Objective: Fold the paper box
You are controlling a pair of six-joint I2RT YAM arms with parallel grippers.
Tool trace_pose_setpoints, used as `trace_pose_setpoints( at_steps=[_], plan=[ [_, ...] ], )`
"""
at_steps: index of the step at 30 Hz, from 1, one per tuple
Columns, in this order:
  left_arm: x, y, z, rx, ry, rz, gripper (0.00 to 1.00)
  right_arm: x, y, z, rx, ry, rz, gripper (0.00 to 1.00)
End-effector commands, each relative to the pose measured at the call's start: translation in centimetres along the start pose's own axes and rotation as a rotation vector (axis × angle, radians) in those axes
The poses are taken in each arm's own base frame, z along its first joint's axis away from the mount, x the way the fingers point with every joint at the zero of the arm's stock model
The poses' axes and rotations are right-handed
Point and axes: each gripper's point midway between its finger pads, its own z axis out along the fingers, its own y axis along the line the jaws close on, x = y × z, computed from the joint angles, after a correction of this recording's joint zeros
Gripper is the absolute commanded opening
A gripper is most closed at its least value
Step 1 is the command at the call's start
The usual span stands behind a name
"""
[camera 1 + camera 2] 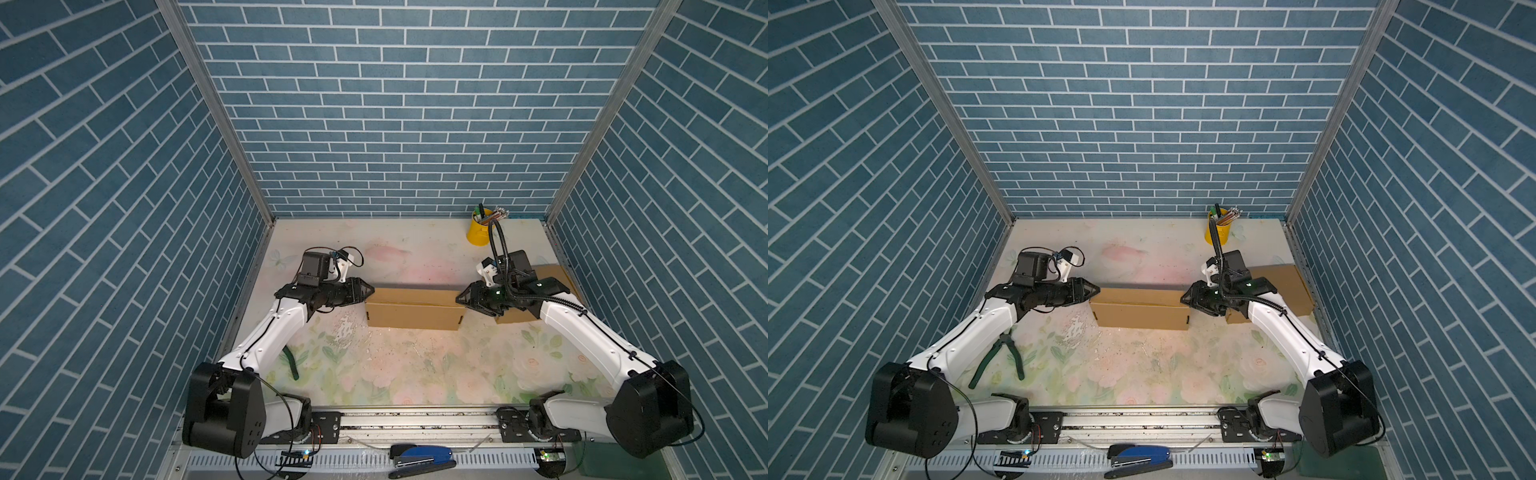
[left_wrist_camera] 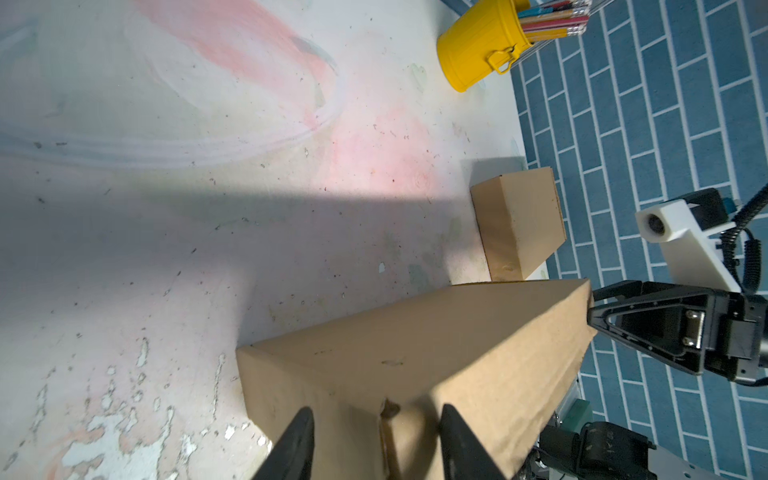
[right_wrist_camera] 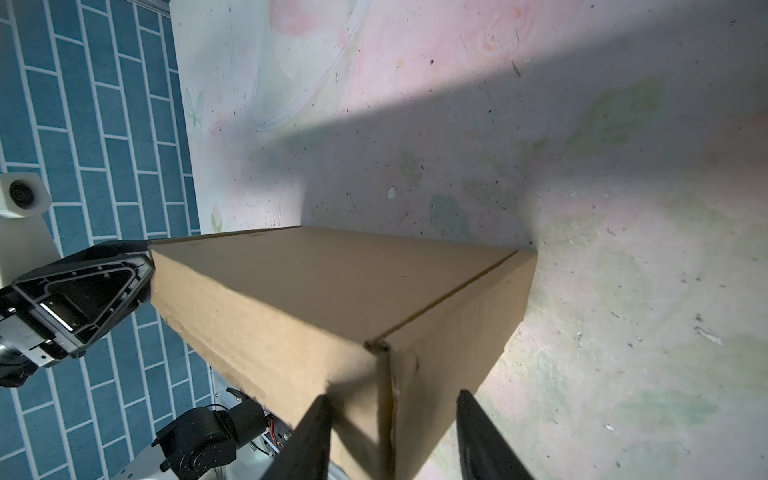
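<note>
Top views: paper box (image 1: 411,309) sits about mid-counter (image 1: 415,365), long side running 9 to 3 o'clock, lid down, looks pretty much closed up.
Left gripper (image 1: 371,289): nose at the box's 9 o'clock end.
Right gripper (image 1: 458,298): same deal at the 3 o'clock end, so the box is bracketed from both sides.
Left wrist view: fingers (image 2: 291,449) apart, with the end face and its flap seam showing in the gap. Not clamped on anything I can see, and I can't tell if the tips touch the cardboard.
Right wrist view: fingers (image 3: 478,436) apart too, straddling a vertical corner edge of the box.
Neighbours: second box (image 1: 555,276) at 3 o'clock by the wall, right behind the right arm. Yellow bucket (image 1: 478,232) of pencils up at 1 o'clock. Pliers (image 1: 1005,341) at 8 o'clock.
My guess at the stage: squaring up or pressing in the ends, nearly done.
Worry 1: if one arm pushes harder than the other, the box likely skids or swings round on the counter.
Worry 2: too much squeeze end to end could bow the lid or pop the tuck flap out.
Worry 3: the right fingers closing on that corner would probably crease it.
Worry 4: right elbow backing up could nudge the second box.
</note>
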Motion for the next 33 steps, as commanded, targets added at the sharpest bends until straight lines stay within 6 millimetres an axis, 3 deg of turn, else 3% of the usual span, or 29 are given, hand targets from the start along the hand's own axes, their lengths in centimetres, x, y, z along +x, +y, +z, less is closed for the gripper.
trace_pose_setpoints(
  at_steps=[1, 7, 10, 16, 21, 25, 29, 33],
  plan=[
    [1.0, 1.3, -1.4, -0.071, 0.025, -0.042, 0.55, 1.8, -3.4, 1.4, 0.111, 0.064, 0.04, 0.48],
    [1.3, -0.6, -1.6, -0.013, 0.01, -0.035, 0.59, 1.5, -3.2, 1.4, 0.101, 0.06, 0.038, 0.48],
    [1.9, -0.3, -1.0, -0.009, 0.022, -0.036, 0.59, 1.4, -2.8, 1.3, 0.089, 0.061, 0.035, 0.48],
    [3.4, 1.4, 0.2, -0.049, 0.085, -0.033, 0.44, 0.2, -0.4, -0.3, 0.011, 0.035, -0.001, 0.5],
    [3.3, 1.6, 0.2, -0.059, 0.089, -0.025, 0.42, 0.2, 0.4, -1.4, -0.013, 0.04, -0.014, 0.5],
    [3.5, 1.9, 0.4, -0.068, 0.097, -0.029, 0.41, 0.4, -0.6, -1.1, 0.009, 0.042, -0.01, 0.45],
    [3.7, 2.1, 0.4, -0.072, 0.1, -0.034, 0.41, 0.9, -3.2, -0.3, 0.089, 0.064, -0.005, 0.36],
    [3.8, 2.1, 0.4, -0.077, 0.099, -0.029, 0.4, 0.6, -3.3, -0.4, 0.105, 0.05, -0.016, 0.31]
  ],
)
